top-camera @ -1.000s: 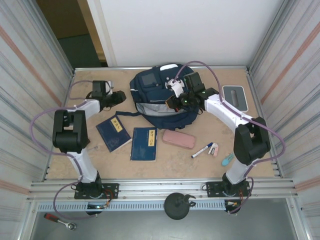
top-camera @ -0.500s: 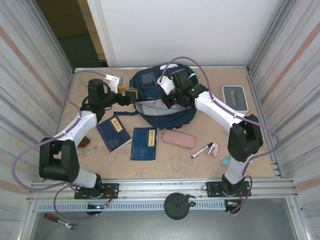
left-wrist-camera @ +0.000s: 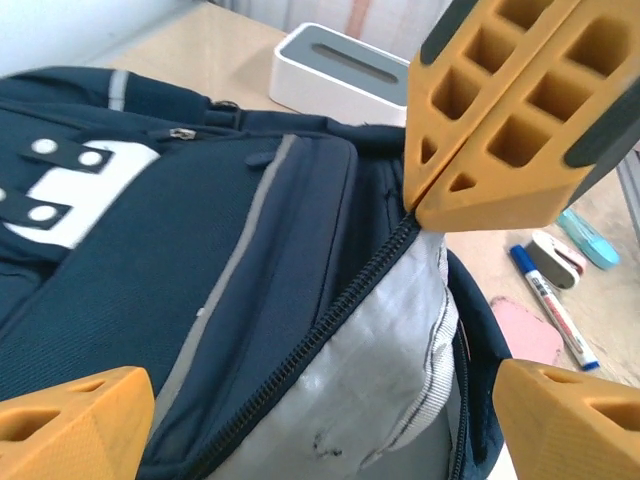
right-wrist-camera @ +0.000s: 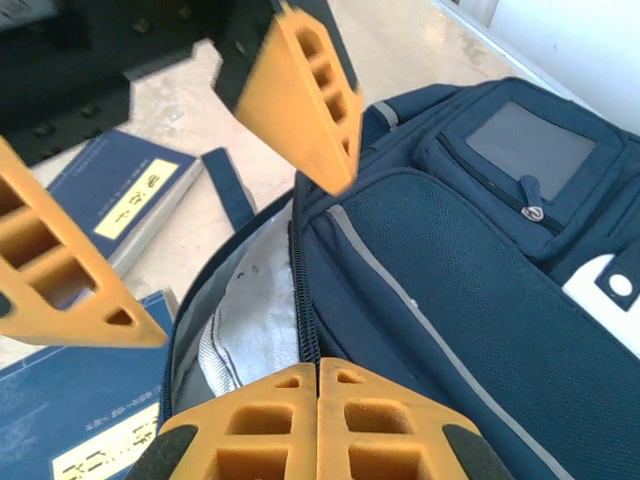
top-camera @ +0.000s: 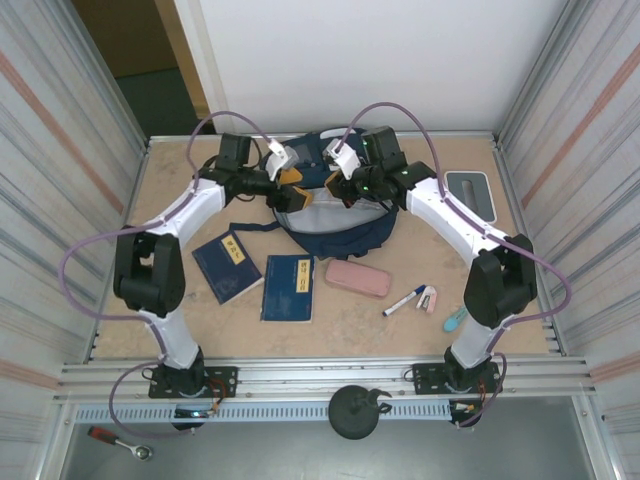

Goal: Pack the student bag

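Note:
The student bag [top-camera: 325, 215], navy with a grey front patch, lies at the back middle of the table, its main zip open on grey lining [left-wrist-camera: 385, 350]. My right gripper [top-camera: 347, 188] is shut on the bag's upper zip edge [right-wrist-camera: 305, 310]; the zip teeth run straight into its orange fingertips [right-wrist-camera: 319, 365]. My left gripper [top-camera: 292, 188] hangs open just left of it, over the mouth of the bag. Its two fingers [left-wrist-camera: 75, 425] straddle the opening with nothing between them. The right gripper's shut fingers [left-wrist-camera: 510, 110] show in the left wrist view, pinching the zip.
Two blue books [top-camera: 227, 265] [top-camera: 288, 288] lie in front of the bag, a pink pencil case [top-camera: 357, 278] to their right. A marker [top-camera: 405, 300], a small stapler [top-camera: 428, 298] and a teal item [top-camera: 455, 318] lie front right. A white-grey box [top-camera: 470, 193] stands at the back right.
My left arm has swung from the table's left side over to the bag, and its jaws have opened wide. The right gripper stayed shut on the zip edge, shifting only slightly.

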### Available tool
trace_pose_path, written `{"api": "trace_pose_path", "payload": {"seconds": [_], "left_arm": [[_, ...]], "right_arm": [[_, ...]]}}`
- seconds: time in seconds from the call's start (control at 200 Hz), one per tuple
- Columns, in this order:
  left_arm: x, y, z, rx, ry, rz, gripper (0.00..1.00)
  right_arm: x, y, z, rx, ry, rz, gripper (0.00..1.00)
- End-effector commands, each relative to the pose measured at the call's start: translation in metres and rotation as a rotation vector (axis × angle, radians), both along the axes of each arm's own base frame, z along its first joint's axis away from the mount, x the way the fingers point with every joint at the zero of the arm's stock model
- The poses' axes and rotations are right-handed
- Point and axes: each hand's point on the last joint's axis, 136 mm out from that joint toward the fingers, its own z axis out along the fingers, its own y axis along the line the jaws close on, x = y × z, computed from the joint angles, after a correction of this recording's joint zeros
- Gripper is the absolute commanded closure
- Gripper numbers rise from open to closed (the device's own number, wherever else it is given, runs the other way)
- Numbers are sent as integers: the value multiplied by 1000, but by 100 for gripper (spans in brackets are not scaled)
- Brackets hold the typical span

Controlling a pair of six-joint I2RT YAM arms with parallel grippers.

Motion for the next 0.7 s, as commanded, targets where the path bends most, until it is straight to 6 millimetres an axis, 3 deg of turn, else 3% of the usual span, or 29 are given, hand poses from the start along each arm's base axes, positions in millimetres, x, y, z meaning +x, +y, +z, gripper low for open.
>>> {"api": "trace_pose_path", "payload": {"seconds": [0.0,0.271,0.421,0.441,0.516,0.696], "left_arm": [[-16,-8,-1,-11,41,-118,11],[-10,-22,-13,-54,107,-212,12],[-8,-34,-14,-58,135,-260,23],[-7,-36,-24,-50,162,-265,25],[-8,-41,-29,-38,185,-284,32],[-11,-42,-36,-24,216,-289,50]], "right_arm": [[-4,5,40,96,-57,55,100],[3,2,30,82,-32,55,100],[6,2,23,63,-24,60,100],[7,2,23,63,-23,61,100],[10,2,20,65,-19,64,100],[18,-1,14,62,1,62,100]]}}
